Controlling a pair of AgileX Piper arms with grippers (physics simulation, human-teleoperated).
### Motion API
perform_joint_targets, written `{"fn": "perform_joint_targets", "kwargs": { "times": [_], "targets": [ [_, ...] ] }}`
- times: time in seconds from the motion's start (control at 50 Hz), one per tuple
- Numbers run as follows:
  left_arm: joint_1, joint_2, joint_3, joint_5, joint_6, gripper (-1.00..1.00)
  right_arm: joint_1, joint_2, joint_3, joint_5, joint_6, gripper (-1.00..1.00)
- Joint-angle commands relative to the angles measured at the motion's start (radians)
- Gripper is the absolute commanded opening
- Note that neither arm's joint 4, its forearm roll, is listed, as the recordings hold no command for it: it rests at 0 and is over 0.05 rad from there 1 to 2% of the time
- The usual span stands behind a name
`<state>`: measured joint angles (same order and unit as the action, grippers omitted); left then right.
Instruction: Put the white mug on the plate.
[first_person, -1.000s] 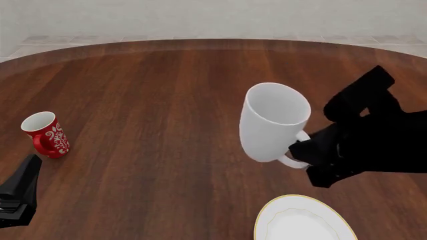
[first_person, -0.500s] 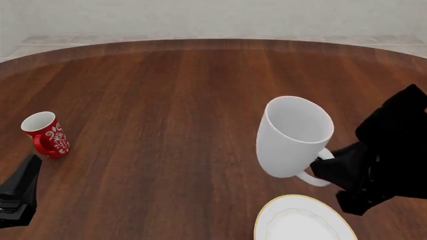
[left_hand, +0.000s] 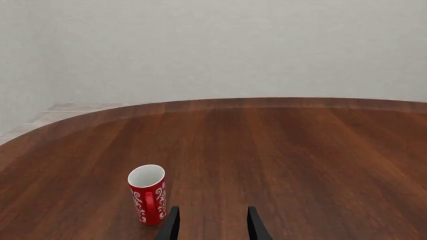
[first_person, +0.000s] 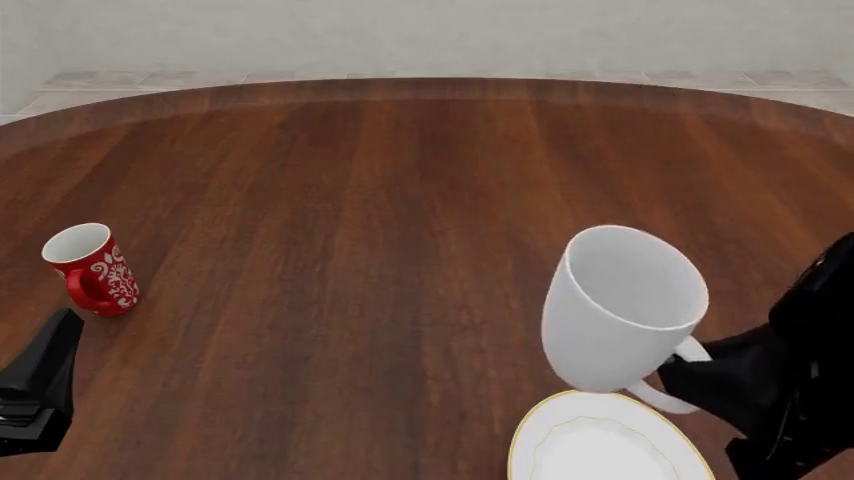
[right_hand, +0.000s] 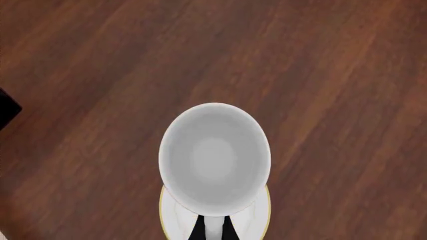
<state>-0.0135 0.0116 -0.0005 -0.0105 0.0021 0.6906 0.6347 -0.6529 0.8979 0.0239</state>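
Dark wood bench (first_person: 334, 200) w/ a rounded far edge, pale plain wall behind it. Landmark: the plate (first_person: 607, 440), round, white, thin gold rim, lying flat on the bench at the near edge, partly cut off by the front view's border.

White mug (first_person: 621, 310) hangs in the air just beyond the plate & a bit above it, mouth up, tilted slightly. Its base overlaps the plate's far rim in the front view; can't tell if they touch. In the right wrist view the mug (right_hand: 215, 157) is seen straight down its empty inside, the plate's (right_hand: 264, 215) gold rim peeking out on both sides beneath it.

Right gripper (right_hand: 213, 229) has its fingers (right_hand: 198, 231) closed on the mug's loop handle (first_person: 674, 385), which points toward the arm, to the right of the plate.

Red mug (first_person: 94, 270) w/ white swirls stands upright on the bench, well apart from the plate, far off to its left. Handle faces the near side.

Left gripper (left_hand: 212, 226) sits low near the red mug (left_hand: 148, 194), not touching it; its fingers (left_hand: 172, 225) are spread apart w/ nothing between them.
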Motion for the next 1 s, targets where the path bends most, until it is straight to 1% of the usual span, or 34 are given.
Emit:
{"fn": "perform_joint_targets", "kwargs": {
  "times": [0.02,0.12,0.48,0.82,1.0],
  "targets": [
    [-0.004,-0.007,-0.001,0.007,0.001,1.0,0.008,-0.067,0.03,0.031,0.01,-1.0],
    [-0.004,-0.008,-0.001,0.008,0.001,1.0,0.014,-0.086,0.05,0.037,0.014,-1.0],
    [-0.004,-0.008,-0.001,0.009,0.001,1.0,0.009,-0.185,0.092,0.116,0.016,-1.0],
    [-0.004,-0.006,-0.001,0.006,0.001,1.0,0.012,-0.222,0.112,0.154,0.017,-1.0],
    [-0.004,-0.002,-0.003,0.005,0.001,1.0,0.02,-0.226,0.128,0.156,0.022,-1.0]
  ]
}}
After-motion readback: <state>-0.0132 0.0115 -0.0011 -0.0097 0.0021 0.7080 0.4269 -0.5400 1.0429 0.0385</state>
